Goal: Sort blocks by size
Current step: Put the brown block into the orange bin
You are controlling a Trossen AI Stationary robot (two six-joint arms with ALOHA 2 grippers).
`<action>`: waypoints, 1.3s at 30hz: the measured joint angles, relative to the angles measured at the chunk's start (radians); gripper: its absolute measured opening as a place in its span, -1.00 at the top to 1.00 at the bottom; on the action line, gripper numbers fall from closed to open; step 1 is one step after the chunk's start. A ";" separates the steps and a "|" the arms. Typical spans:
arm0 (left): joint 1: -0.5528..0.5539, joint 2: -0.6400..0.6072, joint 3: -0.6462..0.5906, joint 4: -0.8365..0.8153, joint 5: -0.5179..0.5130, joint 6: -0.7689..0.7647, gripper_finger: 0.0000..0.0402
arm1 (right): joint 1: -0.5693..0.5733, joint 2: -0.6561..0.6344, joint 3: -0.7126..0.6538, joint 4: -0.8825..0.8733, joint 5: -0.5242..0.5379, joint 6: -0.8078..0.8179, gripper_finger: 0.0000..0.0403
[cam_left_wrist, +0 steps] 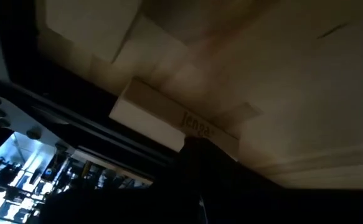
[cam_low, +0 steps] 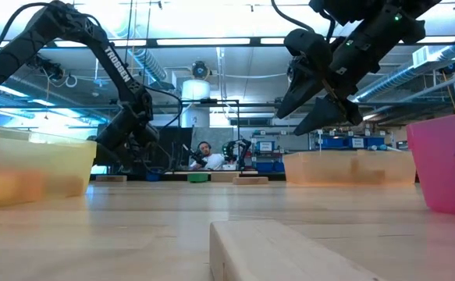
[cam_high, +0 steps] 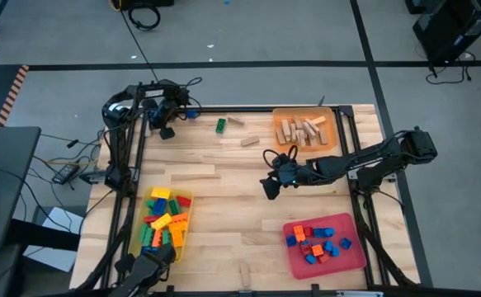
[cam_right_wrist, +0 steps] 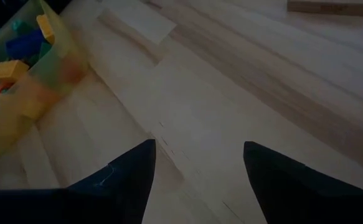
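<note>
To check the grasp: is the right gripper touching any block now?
Apart. Right wrist view: the open right gripper hangs over bare table.

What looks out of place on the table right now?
A few blocks lie loose outside the trays: a green brick and two wooden pieces near the orange tray, plus one wooden block at the front edge. Nothing looks spilled or damaged.

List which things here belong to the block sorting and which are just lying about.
Job:
green block
loose wooden pieces
yellow tray of large bricks
orange tray of wooden pieces
red tray of small bricks
right gripper, fingers open, empty

Lying about:
cables left of the table
</note>
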 joint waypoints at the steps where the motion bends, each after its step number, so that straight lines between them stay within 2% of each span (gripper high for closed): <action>1: 0.000 0.000 0.000 0.000 0.000 0.000 1.00 | 0.000 0.000 0.000 0.000 0.000 -0.001 -0.28; 10: 0.000 -0.012 0.000 0.000 0.020 0.011 1.00 | 0.000 0.000 0.000 0.000 0.000 -0.007 -0.27; 20: -0.011 -0.031 -0.065 0.099 0.021 0.020 1.00 | 0.000 0.000 0.000 0.000 -0.005 0.003 -0.28; 22: -0.009 -0.067 -0.065 0.127 0.056 0.020 1.00 | 0.000 0.000 0.000 0.000 -0.006 0.002 -0.28; 25: -0.009 -0.140 -0.065 0.150 0.177 0.002 1.00 | 0.000 0.000 0.000 0.000 -0.006 0.001 -0.28; 28: -0.014 -0.216 -0.065 0.220 0.199 -0.015 1.00 | -0.002 0.000 0.000 0.000 -0.006 -0.007 -0.28; 31: -0.021 -0.274 -0.060 0.311 0.108 -0.025 1.00 | -0.002 0.000 0.000 -0.001 -0.006 -0.017 -0.29; 34: -0.037 -0.301 -0.040 0.351 -0.012 0.038 1.00 | -0.002 0.000 0.000 0.000 -0.006 -0.019 -0.29; 37: -0.043 -0.291 -0.017 0.335 -0.104 0.053 1.00 | -0.002 0.000 0.000 0.000 -0.006 -0.018 -0.28; 39: -0.039 -0.271 -0.011 0.284 -0.204 0.037 1.00 | -0.002 0.000 0.000 0.005 -0.006 -0.016 -0.27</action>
